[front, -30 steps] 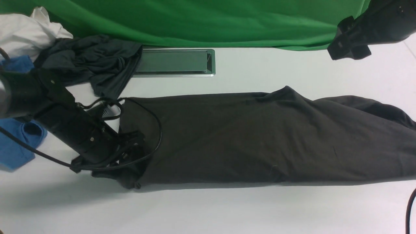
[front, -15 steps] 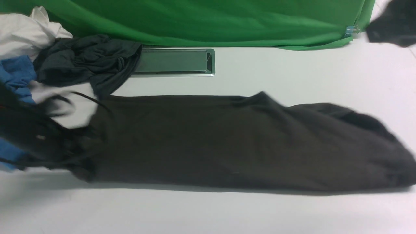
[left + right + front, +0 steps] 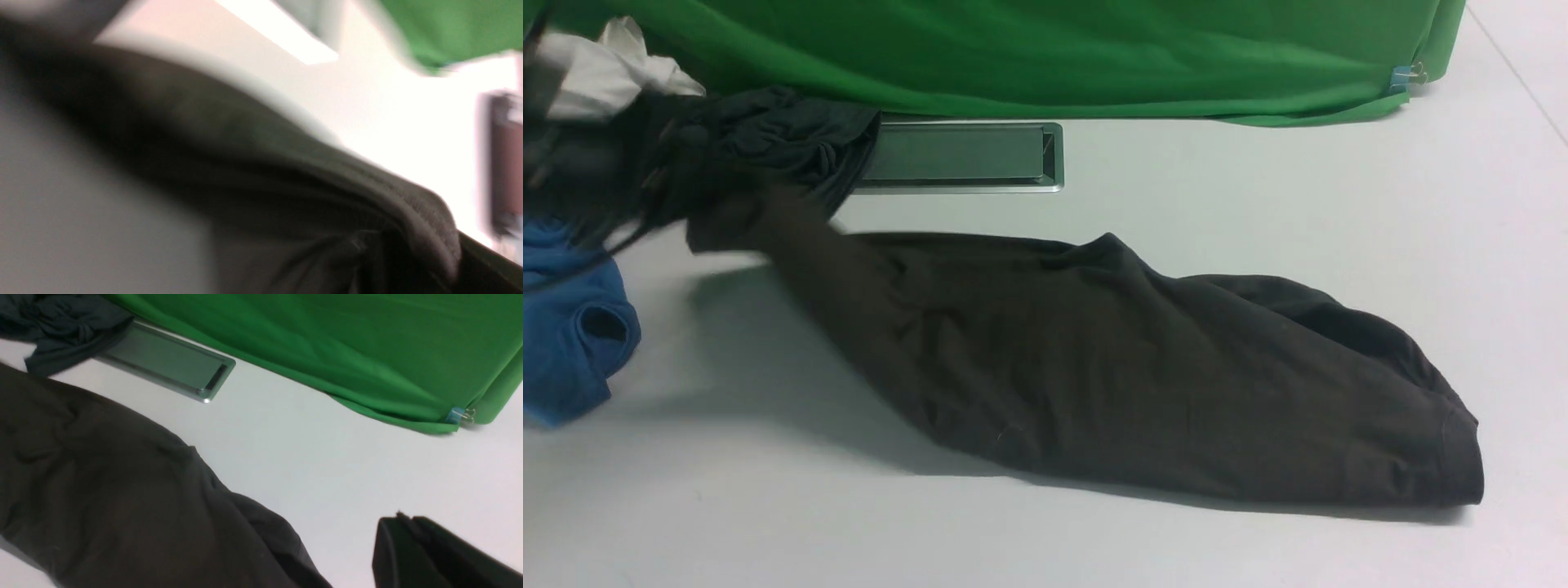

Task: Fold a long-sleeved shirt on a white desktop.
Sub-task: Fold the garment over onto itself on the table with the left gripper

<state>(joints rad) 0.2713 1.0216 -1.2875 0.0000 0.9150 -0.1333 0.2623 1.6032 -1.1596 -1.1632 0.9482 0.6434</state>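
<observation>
Black-brown long-sleeved shirt [image 3: 1143, 376], one end between the left jaws.

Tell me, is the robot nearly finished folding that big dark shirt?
About halfway, I think. Done: the long-sleeved shirt is already a long narrow band, no sleeves sticking out. In hand: the left gripper pinches its left end and lifts it off the white desktop. The right gripper is shut, empty, apart from the cloth. Left: folding the band end over end into a small packet.
</observation>
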